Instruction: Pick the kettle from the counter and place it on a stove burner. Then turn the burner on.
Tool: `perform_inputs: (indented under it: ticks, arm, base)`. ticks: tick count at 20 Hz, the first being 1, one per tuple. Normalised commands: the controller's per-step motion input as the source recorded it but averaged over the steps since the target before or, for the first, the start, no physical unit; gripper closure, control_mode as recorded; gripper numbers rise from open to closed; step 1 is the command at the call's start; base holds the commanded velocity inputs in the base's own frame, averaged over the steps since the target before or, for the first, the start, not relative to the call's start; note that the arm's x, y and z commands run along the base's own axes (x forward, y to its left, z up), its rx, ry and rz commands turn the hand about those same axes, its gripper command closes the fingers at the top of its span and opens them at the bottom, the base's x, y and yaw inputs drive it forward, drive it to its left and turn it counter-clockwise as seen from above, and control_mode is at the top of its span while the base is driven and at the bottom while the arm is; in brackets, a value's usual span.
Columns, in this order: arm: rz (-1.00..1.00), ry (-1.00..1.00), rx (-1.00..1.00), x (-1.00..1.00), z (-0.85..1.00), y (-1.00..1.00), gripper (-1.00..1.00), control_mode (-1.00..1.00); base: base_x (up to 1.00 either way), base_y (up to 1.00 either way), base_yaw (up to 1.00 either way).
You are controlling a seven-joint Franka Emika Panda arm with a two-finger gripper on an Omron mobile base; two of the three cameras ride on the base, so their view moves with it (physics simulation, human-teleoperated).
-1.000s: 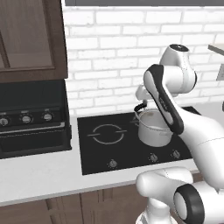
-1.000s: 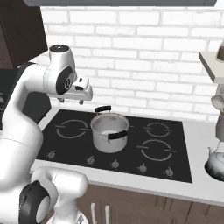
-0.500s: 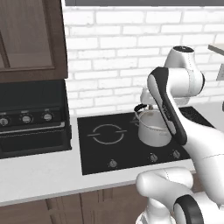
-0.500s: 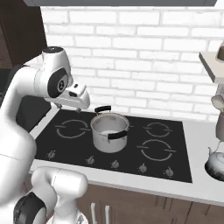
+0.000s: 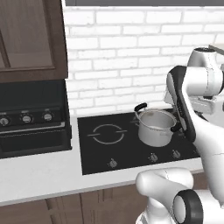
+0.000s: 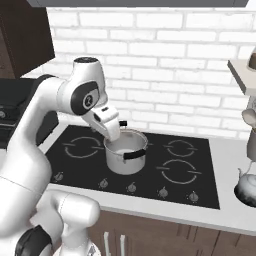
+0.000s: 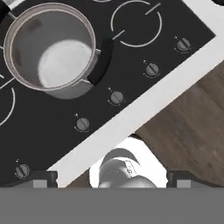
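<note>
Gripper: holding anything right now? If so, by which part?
Nothing is held. The gripper has its jaws wide apart with nothing between them, hanging above the cooktop's front edge. The kettle sits untouched on the counter, right of the cooktop.

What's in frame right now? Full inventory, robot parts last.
pot: 1, steel with black handles, mid cooktop, empty inside.
kettle: 1, silvery-white, on the counter right of the cooktop, cut by the frame edge.
cooktop: 1, black glass, set into the counter.
burner rings: white outlines; three visible in the right base view.
knobs: five, small and round, along the cooktop's front edge.
counter: 1, pale grey-white.
black appliance: 1, three dials, on the counter left of the cooktop.
cabinet: dark wood, upper left.
brick wall: white, behind the cooktop.
arm: white, raised over the cooktop's left side.
hand: open, holding nothing, looking down on the pot and knobs.
</note>
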Motion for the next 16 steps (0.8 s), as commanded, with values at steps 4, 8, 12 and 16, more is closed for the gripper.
perform_inputs:
  ticks: [4,8,12,16]
  arm:
    - [-0.59,0.09,0.09,0.0,-0.14,-1.0,-1.0,-1.0]
    - [-0.49,0.04,0.01,0.0,-0.31,-1.0,-1.0,-1.0]
    - [-0.33,0.04,0.0,0.02,-0.44,-0.88,-1.0,-1.0]
    - [-0.07,0.09,0.0,0.29,-0.42,-0.48,-1.0,-1.0]
  base:
    - [0.0,0.0,0.0]
    - [0.0,0.0,0.0]
    - [0.0,0.0,0.0]
    - [0.0,0.0,0.0]
